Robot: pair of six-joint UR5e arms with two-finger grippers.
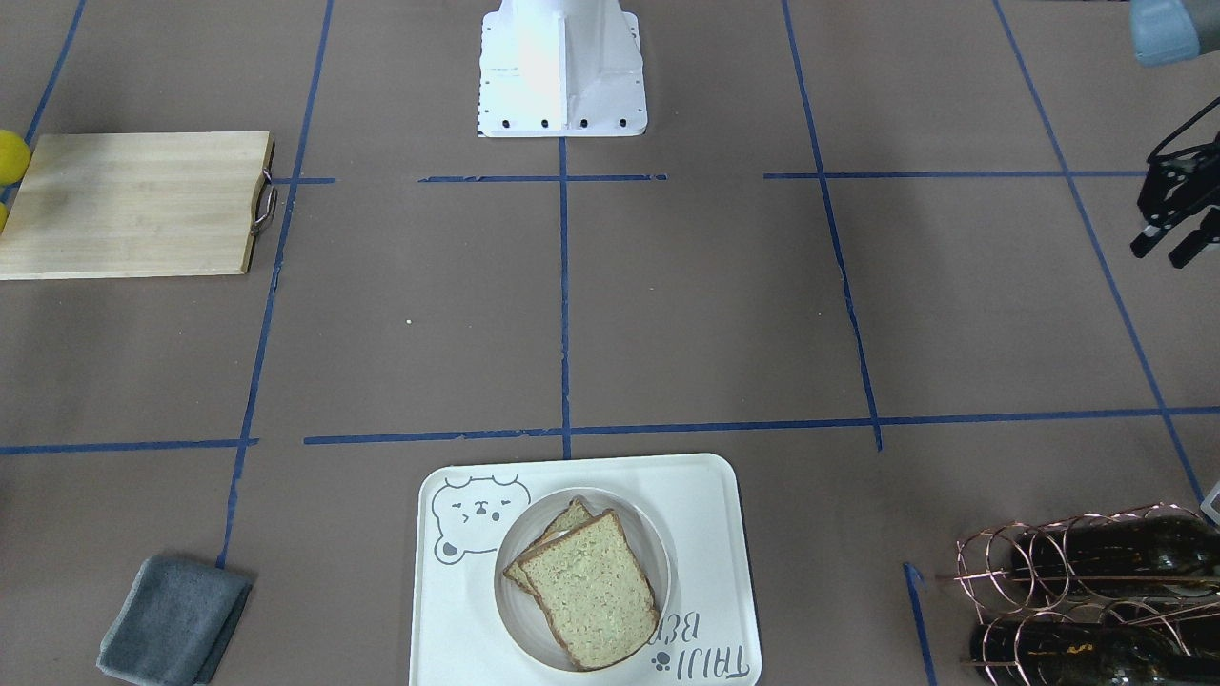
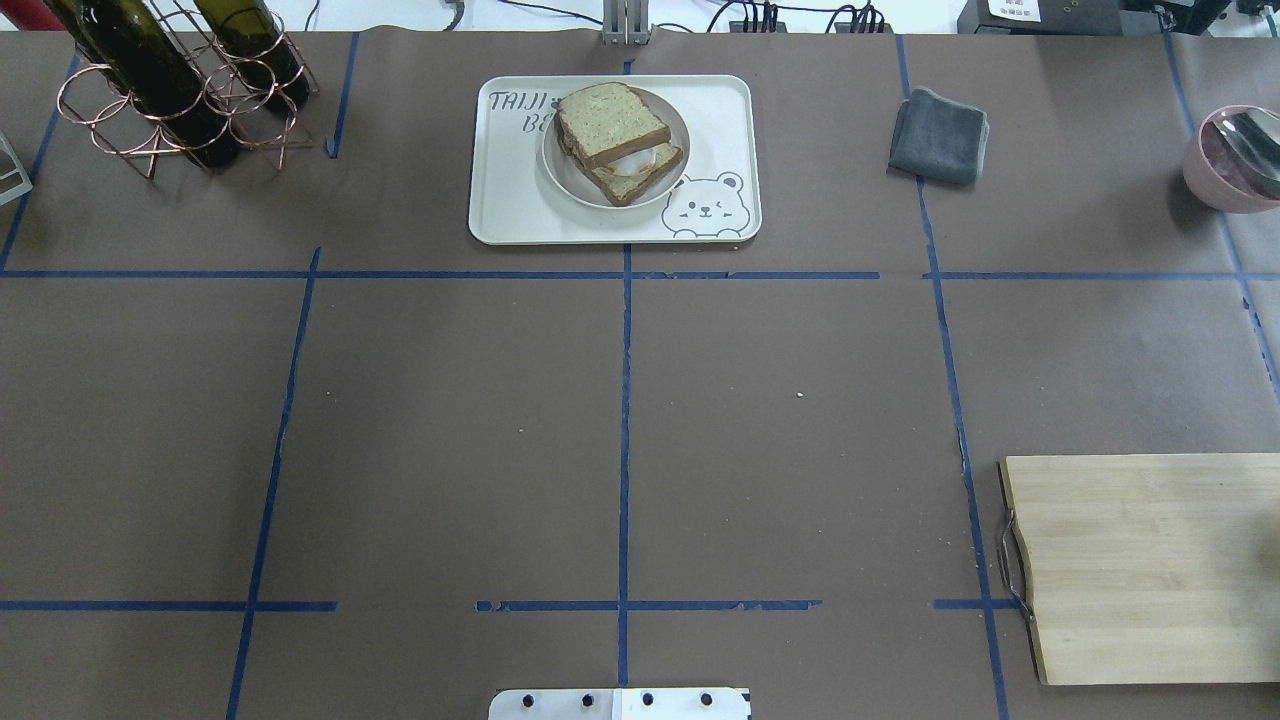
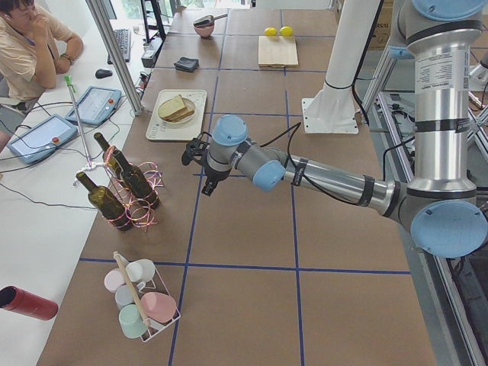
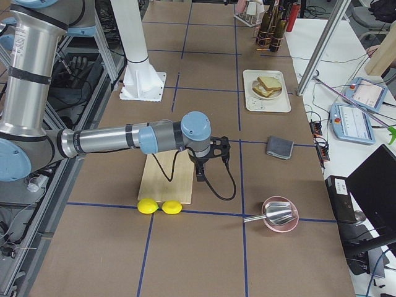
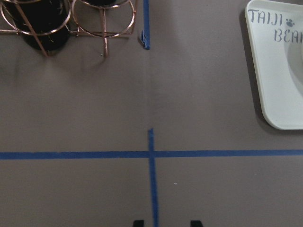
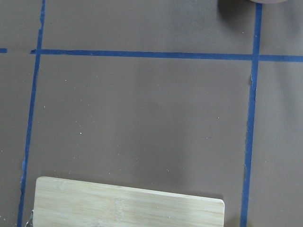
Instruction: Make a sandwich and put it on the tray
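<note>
The sandwich, two speckled bread slices with a white egg between them, lies on a small white plate. The plate stands on the cream bear tray at the table's far middle. Sandwich and tray also show in the front view. My left gripper hovers over bare table to the tray's left, near the wine rack. Its fingertips stand apart with nothing between them. My right gripper hangs by the cutting board's far edge; it is open.
A wooden cutting board with a metal handle lies near right, two lemons beside it. A copper wine rack with bottles stands far left. A grey cloth and a pink bowl with a spoon lie far right.
</note>
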